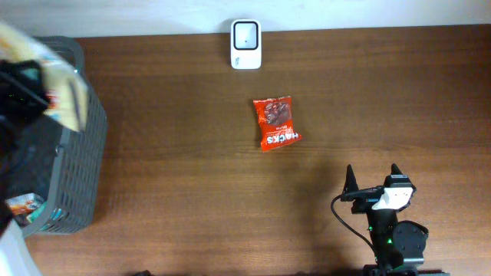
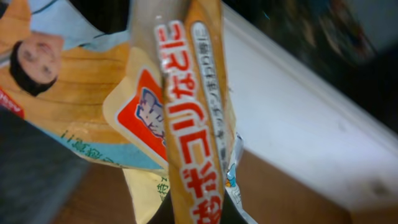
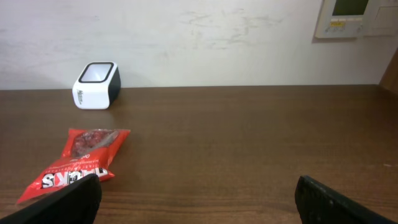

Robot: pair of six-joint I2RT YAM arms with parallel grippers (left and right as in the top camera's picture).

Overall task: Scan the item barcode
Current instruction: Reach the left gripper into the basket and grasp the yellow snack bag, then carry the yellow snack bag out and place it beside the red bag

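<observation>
Brown table, scanner at 12 o'clock. At 9, left claw clamped on yellow packet above basket, probably for scanning; right claw gaping, empty.

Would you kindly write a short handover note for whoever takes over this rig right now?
Left gripper: shut on the yellow cleaning-product packet, held over the grey basket at the table's left side.
Right gripper: open, empty, at the near right.
White scanner: at the table's far edge. A red Hacks packet lies on the table in front of it, not gripped.
Done: yellow packet gripped.
Left: carry it to the scanner and present its barcode, which none of these views shows.
</observation>
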